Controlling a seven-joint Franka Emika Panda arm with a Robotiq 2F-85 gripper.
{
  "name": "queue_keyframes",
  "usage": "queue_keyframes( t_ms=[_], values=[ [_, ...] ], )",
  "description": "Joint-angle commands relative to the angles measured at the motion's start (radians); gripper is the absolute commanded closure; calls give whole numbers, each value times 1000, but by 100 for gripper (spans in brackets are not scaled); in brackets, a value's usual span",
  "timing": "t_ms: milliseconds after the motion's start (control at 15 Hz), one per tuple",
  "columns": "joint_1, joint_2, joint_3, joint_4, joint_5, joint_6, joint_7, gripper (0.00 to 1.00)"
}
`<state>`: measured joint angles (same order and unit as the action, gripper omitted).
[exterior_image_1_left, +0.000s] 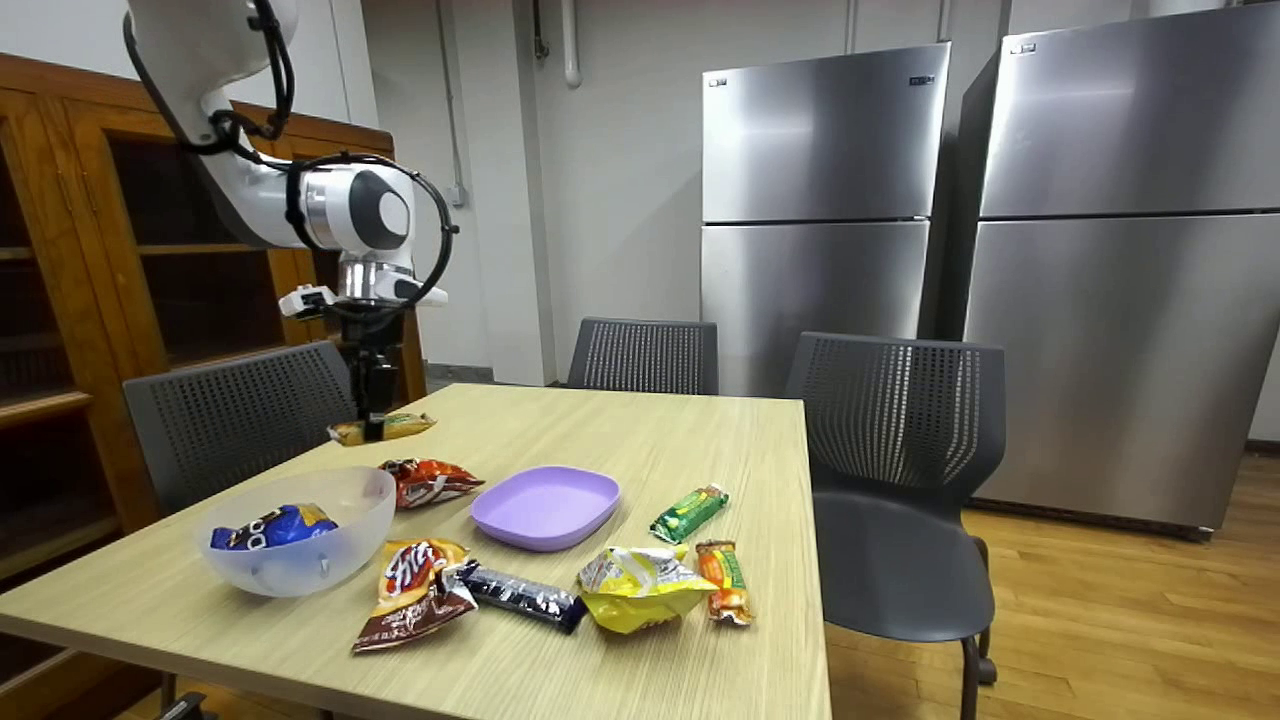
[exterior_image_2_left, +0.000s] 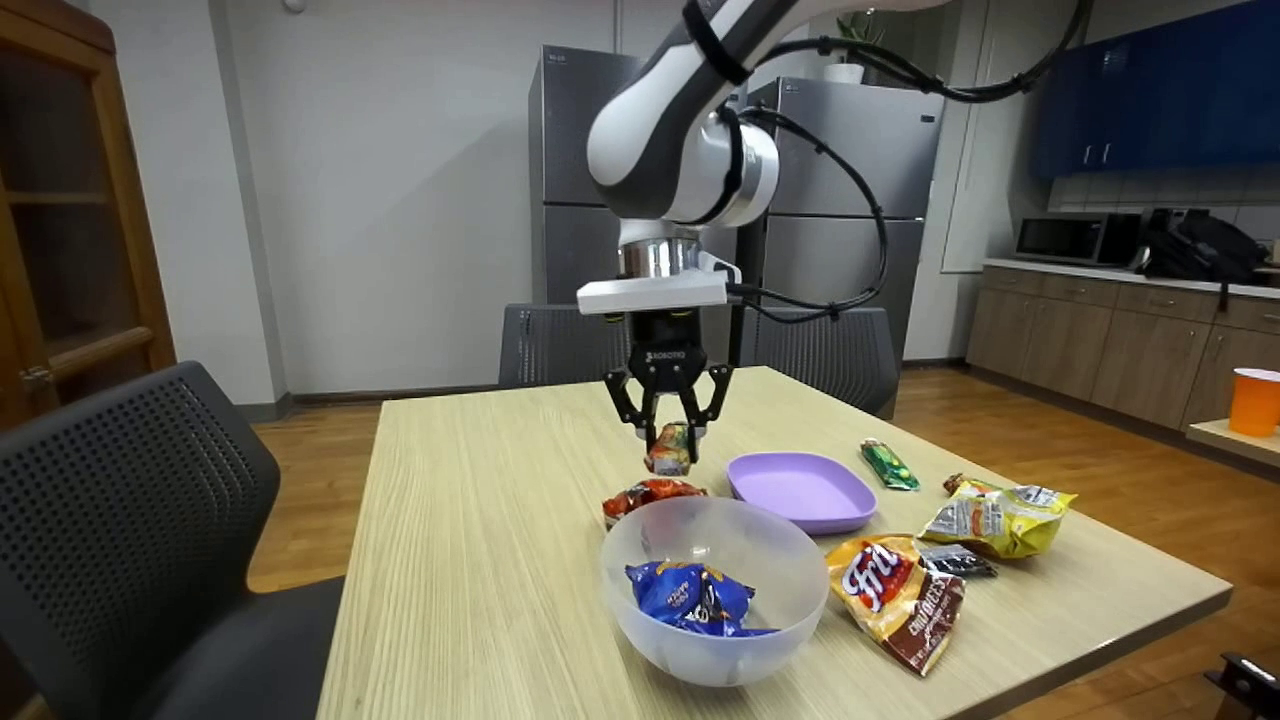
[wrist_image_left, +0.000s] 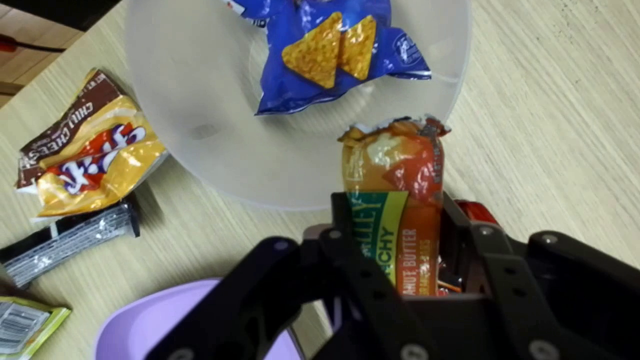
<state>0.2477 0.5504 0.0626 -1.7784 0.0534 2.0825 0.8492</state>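
Pinching an orange, red and green plastic-wrapped granola bar (wrist_image_left: 392, 207) between the fingertips of the black two-fingered gripper (exterior_image_2_left: 671, 455), pressing on its long sides and leaving a crimped end poking out past the fingers. Holding it up off the pale wood-grain table (exterior_image_2_left: 480, 540), hovering over a glossy red crinkled snack bag (exterior_image_1_left: 432, 482), partly hidden under the gripper in the wrist view.

Seeing close by a round frosted-plastic bowl (exterior_image_2_left: 710, 662), cradling a blue foil chip bag (wrist_image_left: 335, 55), and a shallow rounded-square lilac plate (exterior_image_1_left: 548, 505). Looking outward, meeting a brown-and-orange chip bag (exterior_image_2_left: 900, 600) lettered CHILI CHEESE and lying just beside the bowl, then a black-and-silver wrapped bar (exterior_image_1_left: 523, 597) running from that bag toward a crumpled yellow-and-silver bag (exterior_image_1_left: 645, 588). Noting farther along a small green wrapped bar (exterior_image_1_left: 690, 514) lying well apart from the bowl, and a second orange-and-green wrapped bar (exterior_image_1_left: 727, 583) resting just beside the yellow-and-silver bag.

Spotting around the table dark-grey perforated-back chairs (exterior_image_1_left: 905, 540) and a brown wooden cabinet (exterior_image_2_left: 75, 230) with dark-paned doors. Catching at the border of an exterior view an orange cup (exterior_image_2_left: 1254, 402). Viewing farther back, in both exterior views, two stainless-steel refrigerators (exterior_image_1_left: 815, 300) standing side by side. Glimpsing, in an exterior view, a microwave (exterior_image_2_left: 1065, 237) and a black bag (exterior_image_2_left: 1205, 245) sitting on a wood-fronted counter (exterior_image_2_left: 1080, 335) below blue wall cabinets (exterior_image_2_left: 1150, 105).
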Motion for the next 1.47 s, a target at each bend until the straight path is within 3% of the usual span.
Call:
queue_keyframes(
  t_ms=[0, 600, 1400],
  values=[
    [-52, -47, -12, -44, 12, -7, -126, 82],
    [-145, -11, -83, -33, 11, 7, -348, 82],
    [-192, 79, -145, -13, -10, 36, -435, 82]
  ],
)
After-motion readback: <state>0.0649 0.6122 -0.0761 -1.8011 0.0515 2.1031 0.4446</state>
